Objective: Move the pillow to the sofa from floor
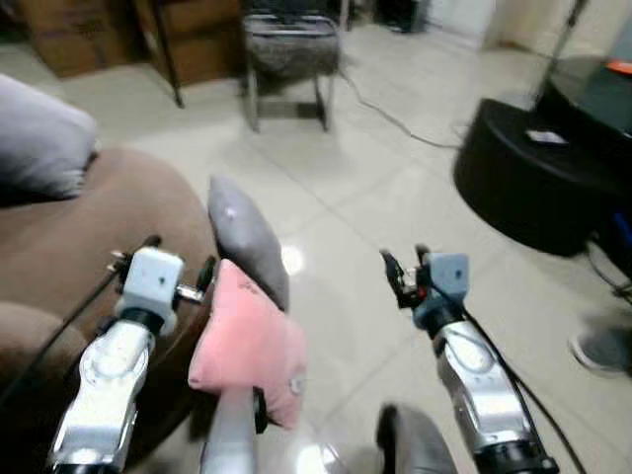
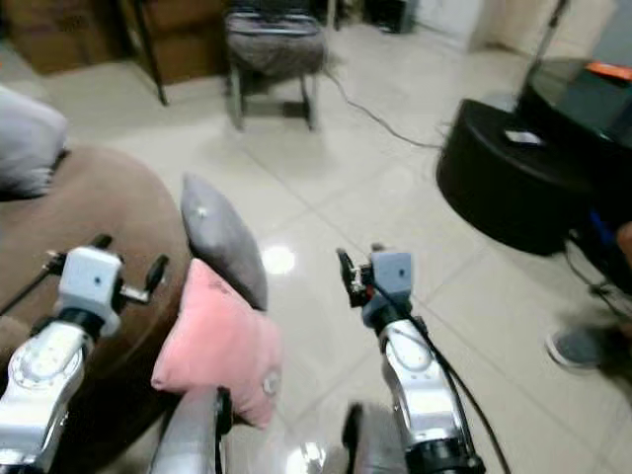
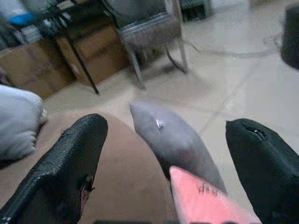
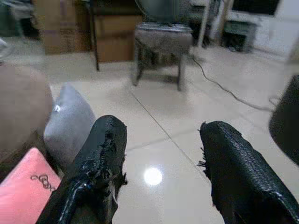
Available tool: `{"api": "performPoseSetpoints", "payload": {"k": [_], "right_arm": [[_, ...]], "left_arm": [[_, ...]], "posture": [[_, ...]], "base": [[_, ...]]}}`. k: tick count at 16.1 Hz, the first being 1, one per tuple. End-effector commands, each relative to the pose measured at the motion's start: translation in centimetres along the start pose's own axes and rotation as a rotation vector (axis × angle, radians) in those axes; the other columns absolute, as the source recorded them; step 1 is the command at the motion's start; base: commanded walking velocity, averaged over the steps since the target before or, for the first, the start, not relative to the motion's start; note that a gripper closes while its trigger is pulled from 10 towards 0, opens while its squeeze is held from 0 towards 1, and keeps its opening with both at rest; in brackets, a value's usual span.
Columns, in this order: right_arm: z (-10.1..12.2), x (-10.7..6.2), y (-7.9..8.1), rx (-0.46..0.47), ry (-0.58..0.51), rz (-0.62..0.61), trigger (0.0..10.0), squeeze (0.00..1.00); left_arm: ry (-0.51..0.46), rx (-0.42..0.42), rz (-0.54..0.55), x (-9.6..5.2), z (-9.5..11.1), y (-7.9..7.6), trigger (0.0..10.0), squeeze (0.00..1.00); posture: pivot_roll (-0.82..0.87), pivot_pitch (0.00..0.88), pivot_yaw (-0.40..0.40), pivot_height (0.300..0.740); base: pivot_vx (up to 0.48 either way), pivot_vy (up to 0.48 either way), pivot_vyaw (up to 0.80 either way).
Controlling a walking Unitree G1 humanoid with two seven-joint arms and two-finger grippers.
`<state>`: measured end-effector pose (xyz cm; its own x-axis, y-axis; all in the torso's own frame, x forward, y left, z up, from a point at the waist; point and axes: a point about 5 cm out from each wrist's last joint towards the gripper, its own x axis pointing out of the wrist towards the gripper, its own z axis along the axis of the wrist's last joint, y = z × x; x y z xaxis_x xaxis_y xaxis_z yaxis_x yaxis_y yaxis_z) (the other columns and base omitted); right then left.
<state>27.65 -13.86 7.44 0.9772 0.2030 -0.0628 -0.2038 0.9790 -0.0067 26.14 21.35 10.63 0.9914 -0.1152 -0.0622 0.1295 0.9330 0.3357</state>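
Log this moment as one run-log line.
pink pillow, grey pillow: floor, against sofa | left gripper: open, raised | right gripper: open, raised

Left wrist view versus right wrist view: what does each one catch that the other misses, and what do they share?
Left wrist alone: the left end effector, fingers apart, and a pale grey cushion lying on the brown sofa.

Right wrist alone: the right end effector, fingers apart, over bare tiled floor with a glare spot, and a black cable trailing across the tiles.

Both: the grey pillow and the pink pillow propped against the sofa on the floor, the metal-legged chair, and cardboard boxes behind.
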Motion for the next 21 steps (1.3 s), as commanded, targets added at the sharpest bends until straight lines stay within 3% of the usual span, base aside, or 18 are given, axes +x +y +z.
{"api": "performPoseSetpoints", "payload": {"k": [1,7,12,18,21], "right_arm": [[-1.4,-1.1,-1.6,0.020,0.068,-0.054,10.0,0.00],[-1.6,-1.2,-1.6,0.016,0.076,-0.049,10.0,0.00],[-1.8,-1.2,0.2,-0.043,0.102,0.110,10.0,0.00],[-2.1,-1.3,0.2,-0.005,0.118,0.084,10.0,0.00],[-2.1,-1.3,-0.9,0.010,0.108,0.006,10.0,0.00]], "left_arm": [[-0.002,-0.014,-0.037,0.1,0.1,-1.3,10.0,0.00],[0.002,-0.010,-0.041,0.1,0.0,-1.2,10.0,0.00],[0.009,0.004,-0.045,0.0,-0.1,-1.0,10.0,0.00],[0.020,0.028,-0.055,0.0,-0.3,-1.0,10.0,0.00],[0.021,0.051,-0.069,0.3,-0.3,-1.1,10.0,0.00]], "posture": [[0.11,0.000,-0.025,0.537],[0.10,0.000,-0.021,0.537],[0.11,0.000,-0.030,0.537],[0.11,0.000,-0.025,0.537],[0.10,0.000,-0.021,0.537]], "base": [[0.304,0.000,0.00],[0.298,0.000,0.00],[0.264,0.000,0.64],[0.000,0.000,0.13],[0.000,0.000,0.00]]}}
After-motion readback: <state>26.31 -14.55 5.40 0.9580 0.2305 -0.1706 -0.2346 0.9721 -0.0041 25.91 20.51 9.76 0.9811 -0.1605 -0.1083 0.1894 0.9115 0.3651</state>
